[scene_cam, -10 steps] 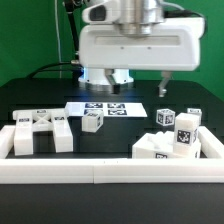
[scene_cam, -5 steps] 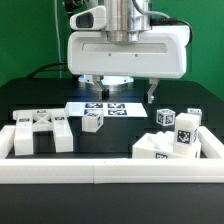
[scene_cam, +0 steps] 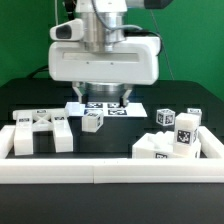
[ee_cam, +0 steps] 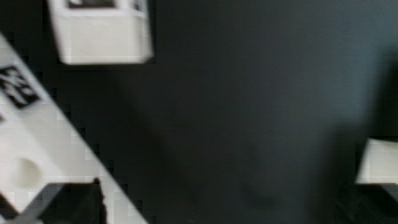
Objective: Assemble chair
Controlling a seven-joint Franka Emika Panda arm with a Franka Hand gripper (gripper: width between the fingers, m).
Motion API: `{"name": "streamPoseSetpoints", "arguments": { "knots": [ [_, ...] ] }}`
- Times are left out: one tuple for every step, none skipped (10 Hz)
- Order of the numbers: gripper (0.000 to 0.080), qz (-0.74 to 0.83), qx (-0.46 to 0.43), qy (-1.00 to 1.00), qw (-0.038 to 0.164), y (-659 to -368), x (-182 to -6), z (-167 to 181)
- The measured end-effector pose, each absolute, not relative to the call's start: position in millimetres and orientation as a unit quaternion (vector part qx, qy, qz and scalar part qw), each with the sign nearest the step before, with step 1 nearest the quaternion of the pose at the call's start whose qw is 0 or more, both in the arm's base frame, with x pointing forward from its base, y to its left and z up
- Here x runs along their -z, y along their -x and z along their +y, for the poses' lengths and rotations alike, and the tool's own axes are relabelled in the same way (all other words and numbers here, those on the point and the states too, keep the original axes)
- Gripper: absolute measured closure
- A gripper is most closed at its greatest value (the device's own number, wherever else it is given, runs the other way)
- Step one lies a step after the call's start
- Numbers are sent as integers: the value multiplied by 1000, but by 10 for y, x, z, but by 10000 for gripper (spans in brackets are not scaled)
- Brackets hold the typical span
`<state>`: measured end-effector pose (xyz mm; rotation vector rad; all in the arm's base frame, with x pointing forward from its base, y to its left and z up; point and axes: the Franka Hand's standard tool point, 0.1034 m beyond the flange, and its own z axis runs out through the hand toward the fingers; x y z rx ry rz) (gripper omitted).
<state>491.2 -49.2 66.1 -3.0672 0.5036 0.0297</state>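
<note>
1. Nothing is joined yet. The chair parts lie loose on the bench (scene_cam: 120,138): left cluster (scene_cam: 40,131), small block (scene_cam: 93,121) just beside the marker board (scene_cam: 108,108), right heap (scene_cam: 168,140). I judge all assembly remains.
2. The hand (scene_cam: 102,93) hangs over bare table in front of the marker board. Its fingers show below the housing, so I can tell that they are apart.
3. Wrist view is blurred, with several white parts (ee_cam: 102,35) cropped.

A blurred white block (ee_cam: 98,35) lies on the black table (ee_cam: 231,120). Near the block, across a narrow dark gap, a long white strip (ee_cam: 27,128) bearing a black-and-white tag (ee_cam: 16,86) runs slantwise. Well apart from the block, across bare table, another white piece (ee_cam: 379,162) is cut by the frame edge.
</note>
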Motion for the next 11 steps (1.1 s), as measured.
{"name": "streamPoseSetpoints", "arguments": {
  "knots": [
    [150, 158, -7, 987, 14, -4870, -627, -553],
    [150, 156, -7, 988, 15, -4877, -629, -531],
    [150, 156, -7, 988, 15, -4877, -629, -529],
    [150, 156, -13, 988, 16, -4863, -625, -526],
    [150, 156, -25, 987, 18, -4847, -625, -515],
    [150, 156, -21, 987, 18, -4857, -626, -519],
    [150, 151, -28, 988, 18, -4808, -600, -537],
    [150, 134, -79, 987, 30, -4686, -586, -552],
    [150, 121, -111, 986, 40, -4686, -605, -565],
    [150, 121, -138, 982, 47, -4687, -595, -581],
    [150, 124, -179, 974, 56, -4667, -572, -592]
  ]
}}
